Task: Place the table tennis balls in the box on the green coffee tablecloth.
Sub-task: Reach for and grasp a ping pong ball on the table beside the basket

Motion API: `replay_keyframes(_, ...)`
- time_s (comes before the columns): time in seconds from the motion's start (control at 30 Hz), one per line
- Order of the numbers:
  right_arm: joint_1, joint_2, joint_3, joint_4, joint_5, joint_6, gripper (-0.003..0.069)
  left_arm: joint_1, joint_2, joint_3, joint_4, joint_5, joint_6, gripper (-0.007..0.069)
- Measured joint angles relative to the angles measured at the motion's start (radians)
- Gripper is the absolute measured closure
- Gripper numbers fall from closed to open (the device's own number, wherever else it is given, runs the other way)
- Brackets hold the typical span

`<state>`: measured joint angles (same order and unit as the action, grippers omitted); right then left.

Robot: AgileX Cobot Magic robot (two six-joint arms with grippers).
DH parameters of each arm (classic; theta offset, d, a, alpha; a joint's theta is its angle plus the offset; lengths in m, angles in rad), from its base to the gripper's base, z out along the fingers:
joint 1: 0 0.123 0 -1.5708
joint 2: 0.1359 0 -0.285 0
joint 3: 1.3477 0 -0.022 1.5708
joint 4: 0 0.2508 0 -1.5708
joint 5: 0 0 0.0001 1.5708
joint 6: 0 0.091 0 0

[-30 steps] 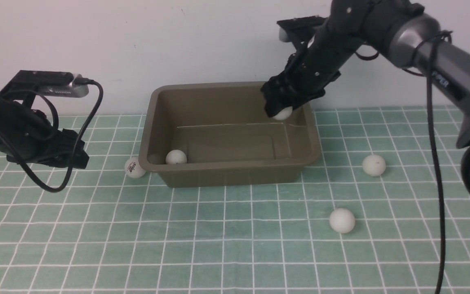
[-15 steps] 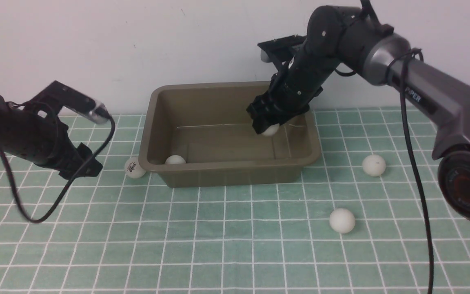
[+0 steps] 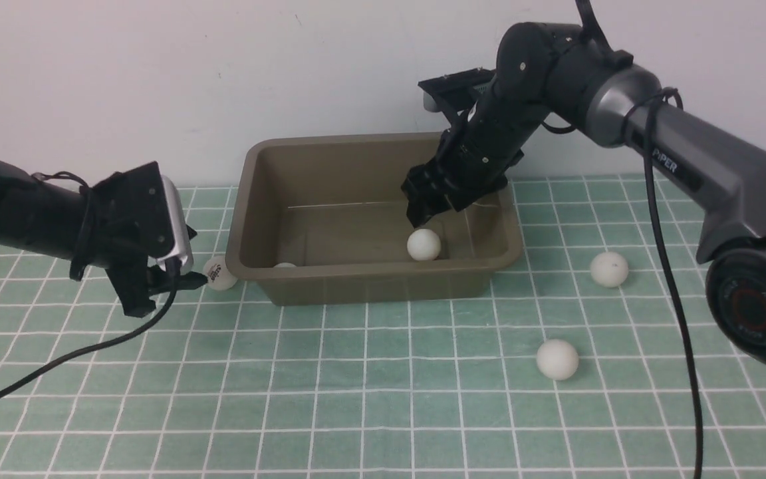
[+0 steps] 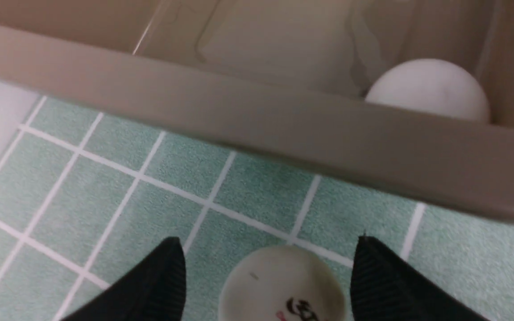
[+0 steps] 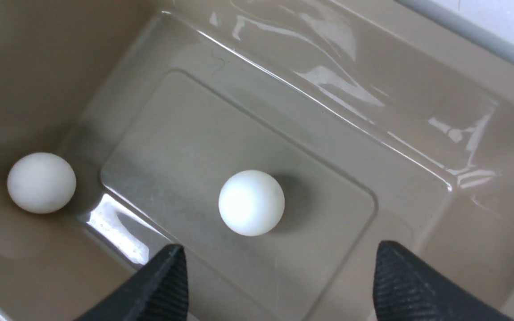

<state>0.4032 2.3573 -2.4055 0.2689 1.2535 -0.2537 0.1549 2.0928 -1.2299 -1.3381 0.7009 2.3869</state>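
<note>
Front view, corner ball (image 3: 284,265) mostly hidden behind box (image 3: 370,271) rim, left claw (image 4: 269,243) and right claw (image 5: 279,247) spread, empty.

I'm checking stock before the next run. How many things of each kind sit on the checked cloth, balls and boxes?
box: 1
table tennis balls: 5 (2 in the box, 3 on the tablecloth)
Total: 6

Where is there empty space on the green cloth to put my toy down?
The strip of teal-green checked tablecloth in front of the olive-brown plastic box is bare, bordered on the right by the nearest small white ball. It is crowded at the box's left corner, where the open left gripper sits around a logo-printed white ball.
</note>
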Motion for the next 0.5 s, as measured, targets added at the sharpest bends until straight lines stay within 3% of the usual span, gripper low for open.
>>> replay_keyframes(0.33, -0.002, -0.078, 0.0, -0.081, 0.006, 0.005, 0.0158, 0.0, 0.05, -0.002, -0.041, -0.021, -0.02, 0.0182)
replay_keyframes(0.43, -0.02, -0.139, 0.001, -0.112, 0.008, 0.023, 0.0158, 0.001, 0.05, -0.002, -0.044, -0.059, -0.039, 0.0261)
replay_keyframes(0.5, -0.038, -0.19, 0.011, -0.139, 0.008, 0.039, 0.0158, 0.001, 0.048, -0.002, -0.045, -0.072, -0.073, 0.0272)
